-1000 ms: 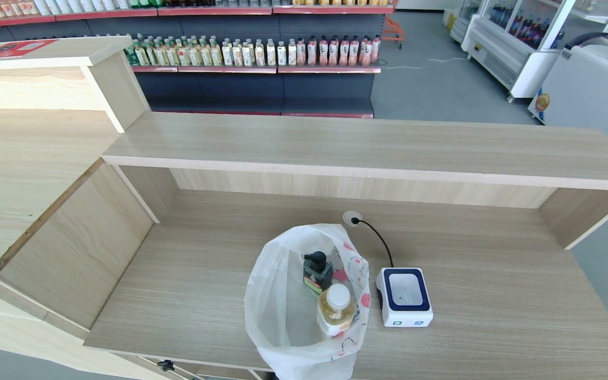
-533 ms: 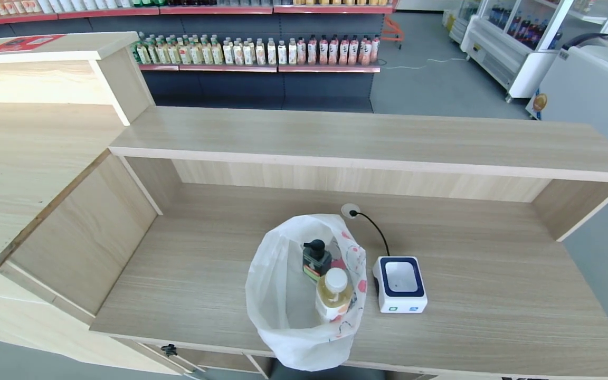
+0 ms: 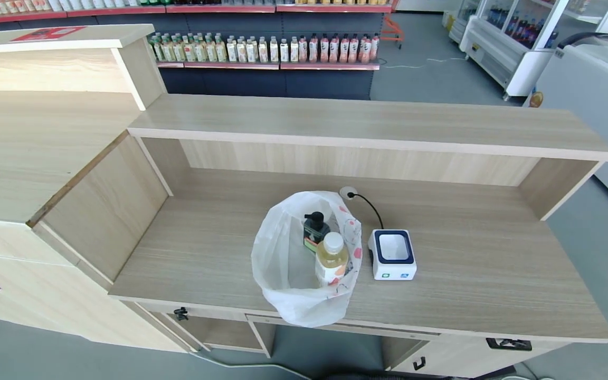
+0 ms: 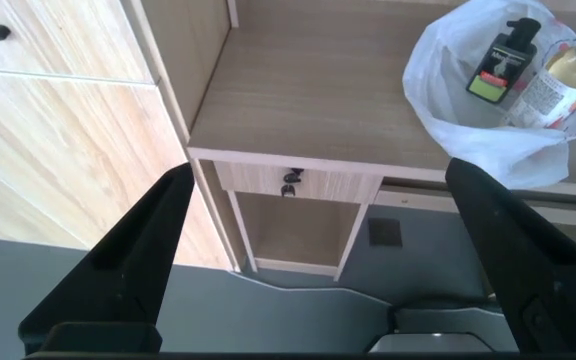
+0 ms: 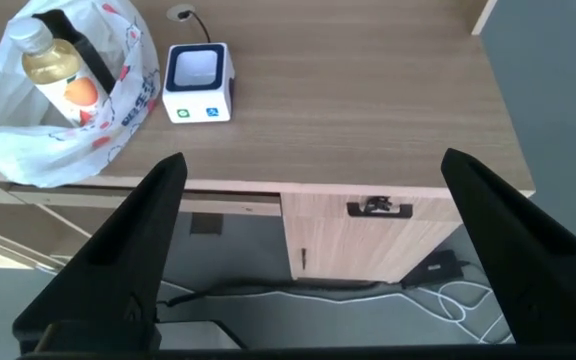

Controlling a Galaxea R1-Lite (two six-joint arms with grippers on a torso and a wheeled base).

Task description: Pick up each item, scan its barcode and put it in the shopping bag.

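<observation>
While poised high before counter [image 4: 308,90], left end effector [image 4: 318,170], right end effector [image 5: 313,158] spread wide, empty.

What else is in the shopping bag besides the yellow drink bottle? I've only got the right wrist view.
Observer: A dark pump bottle with a green label, standing just beyond the drink bottle inside the shopping bag.
Operator: And the left arm?
Observer: Its jaws stand open, out in front of the counter, touching nothing.
Operator: What's behind the scanner?
Observer: A raised wooden ledge along the counter's back.
</observation>
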